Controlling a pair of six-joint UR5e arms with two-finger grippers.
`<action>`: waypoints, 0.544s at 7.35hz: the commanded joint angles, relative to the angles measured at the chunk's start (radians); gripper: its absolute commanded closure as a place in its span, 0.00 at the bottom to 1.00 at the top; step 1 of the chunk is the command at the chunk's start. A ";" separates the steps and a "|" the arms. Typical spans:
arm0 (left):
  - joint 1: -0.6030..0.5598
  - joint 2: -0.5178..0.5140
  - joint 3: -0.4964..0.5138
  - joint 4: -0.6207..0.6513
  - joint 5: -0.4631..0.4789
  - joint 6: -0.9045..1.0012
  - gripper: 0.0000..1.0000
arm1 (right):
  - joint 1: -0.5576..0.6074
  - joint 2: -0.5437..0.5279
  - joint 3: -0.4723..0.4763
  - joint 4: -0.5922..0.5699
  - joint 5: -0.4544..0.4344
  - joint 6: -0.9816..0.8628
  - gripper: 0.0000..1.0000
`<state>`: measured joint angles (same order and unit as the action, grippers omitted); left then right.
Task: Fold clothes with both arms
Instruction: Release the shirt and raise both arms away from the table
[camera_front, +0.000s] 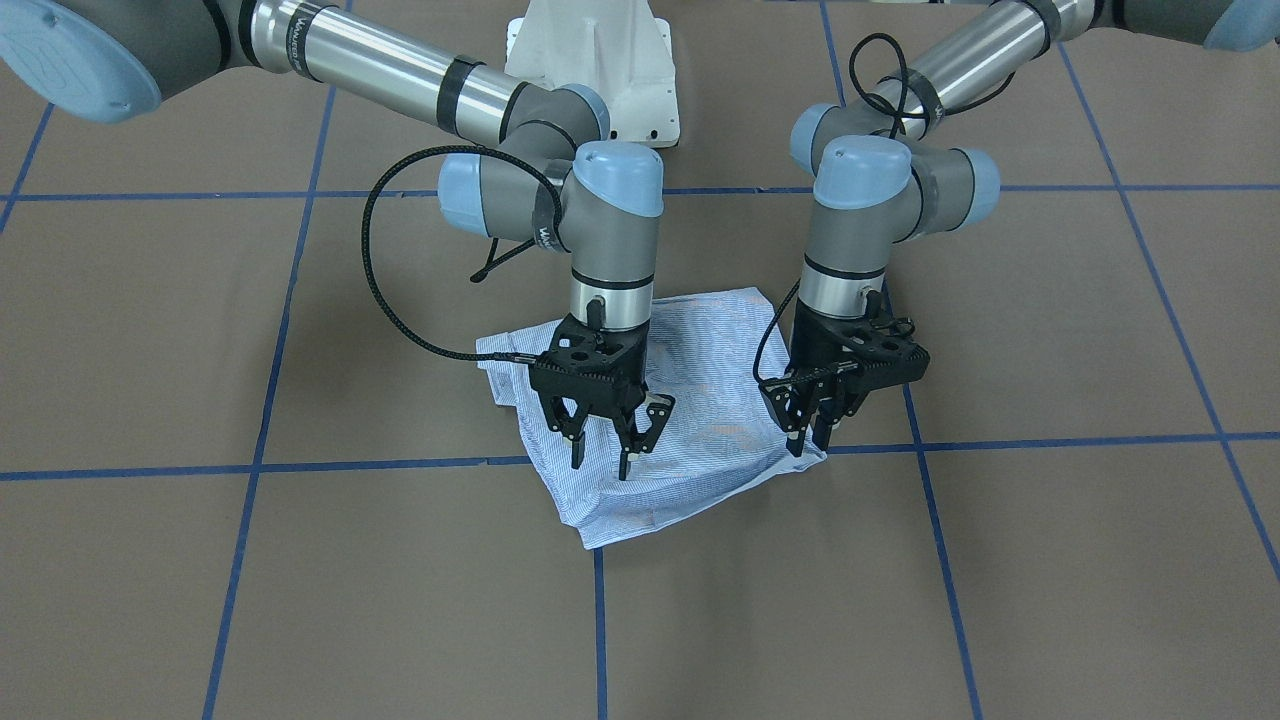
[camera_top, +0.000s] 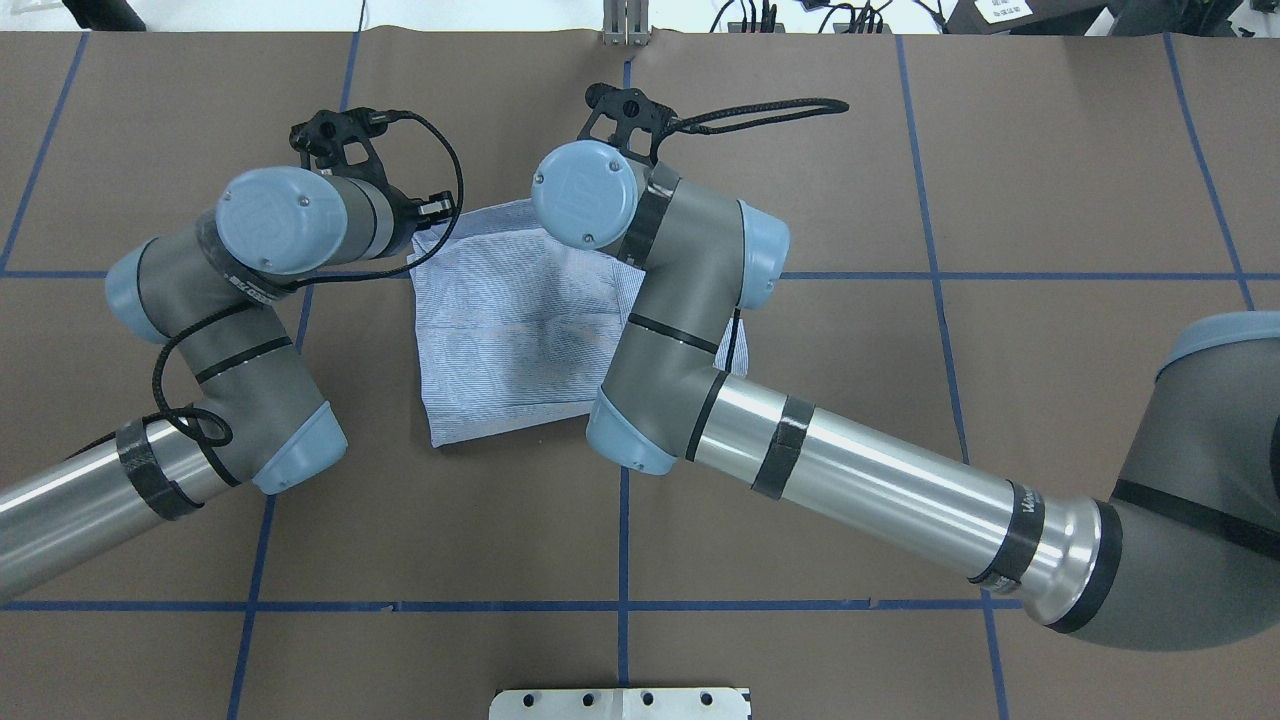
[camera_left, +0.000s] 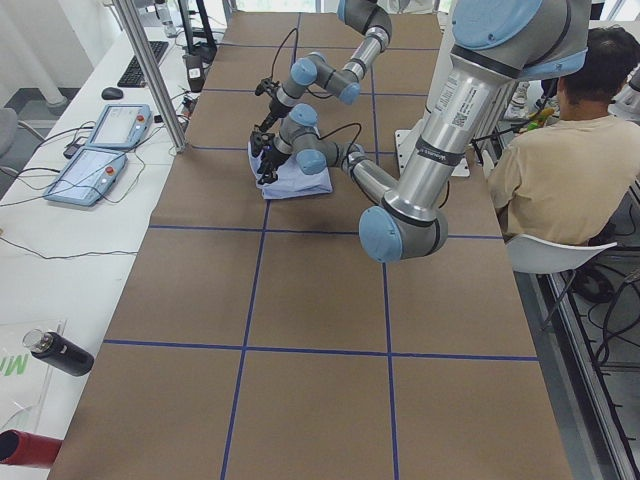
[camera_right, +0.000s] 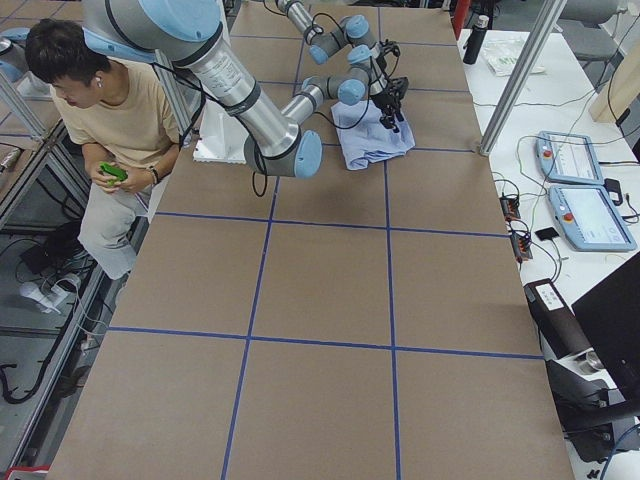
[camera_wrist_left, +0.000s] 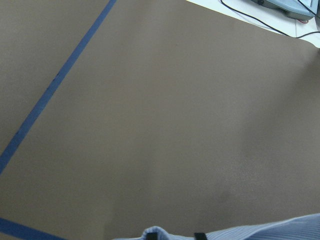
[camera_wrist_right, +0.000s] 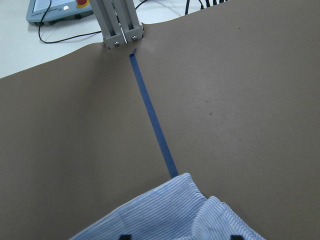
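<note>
Brown table (camera_front: 300, 600) with blue tape lines (camera_front: 250, 465) holds a folded shirt (camera_front: 700, 440). Right gripper (camera_front: 600, 467) hangs over it, jaws apart; left gripper (camera_front: 808, 443) hovers over its corner. A person (camera_right: 110, 110) sits nearby.

We log the shirt (camera_front: 700, 455) flat on the table (camera_front: 300, 600). The left gripper (camera_front: 810, 440) is at the shirt's far-left corner. The right gripper (camera_front: 600, 462) is above the shirt's far-right part.
</note>
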<state>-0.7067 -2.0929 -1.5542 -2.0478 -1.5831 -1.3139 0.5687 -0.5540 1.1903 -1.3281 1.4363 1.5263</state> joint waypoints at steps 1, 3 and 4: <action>-0.104 0.014 -0.074 0.005 -0.234 0.202 0.00 | 0.068 -0.001 0.052 -0.022 0.189 -0.076 0.00; -0.209 0.165 -0.221 0.021 -0.366 0.440 0.00 | 0.182 -0.141 0.313 -0.232 0.381 -0.322 0.00; -0.274 0.265 -0.291 0.052 -0.403 0.594 0.00 | 0.253 -0.279 0.504 -0.337 0.453 -0.465 0.00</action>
<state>-0.9024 -1.9465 -1.7515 -2.0231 -1.9235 -0.9040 0.7359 -0.6845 1.4720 -1.5298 1.7835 1.2412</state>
